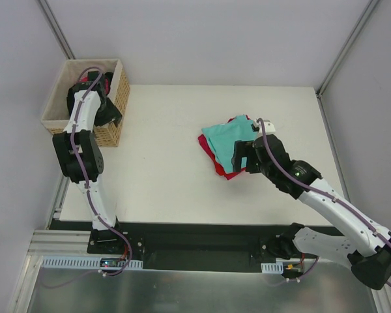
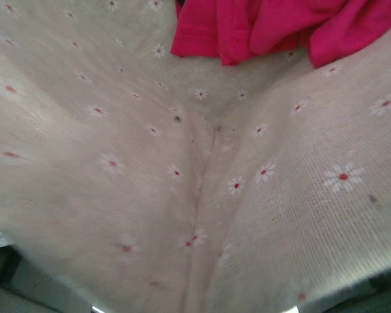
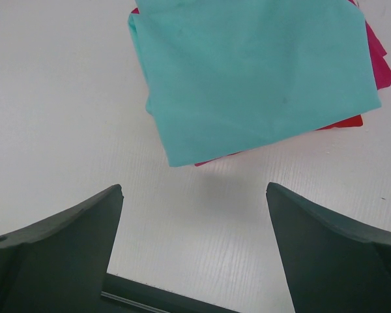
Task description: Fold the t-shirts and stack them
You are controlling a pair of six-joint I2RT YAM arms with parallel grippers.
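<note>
T-shirts (image 3: 260, 78) lie stacked on table (image 1: 169, 189), right gripper (image 3: 194, 188) spread beside them

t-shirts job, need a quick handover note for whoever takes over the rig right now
Left fingers: open, at the rim of the basket, nothing held. A crumpled pink shirt lies just ahead of them on the flowered lining.
Right fingers: open and empty, hovering at the near edge of the stack.
Done: teal shirt lies folded on top of a red shirt on the table.
Left: take the pink shirt out of the basket, fold it, and add it to the stack.
</note>
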